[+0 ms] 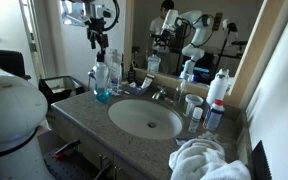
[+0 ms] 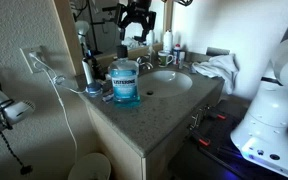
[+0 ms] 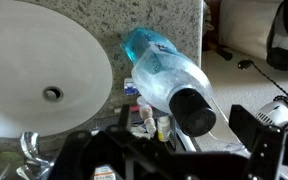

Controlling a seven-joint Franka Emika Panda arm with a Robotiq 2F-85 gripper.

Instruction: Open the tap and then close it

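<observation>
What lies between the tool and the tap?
Mostly air: in an exterior view the tool hangs above the mouthwash bottle, which stands beside the tap.

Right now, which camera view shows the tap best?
An exterior view: the tap stands clear behind the basin, spout and handles distinct. In an exterior view from the side the tap is small, beside the blue bottle. The wrist view shows only a chrome piece at its bottom edge, perhaps the tap.
</observation>
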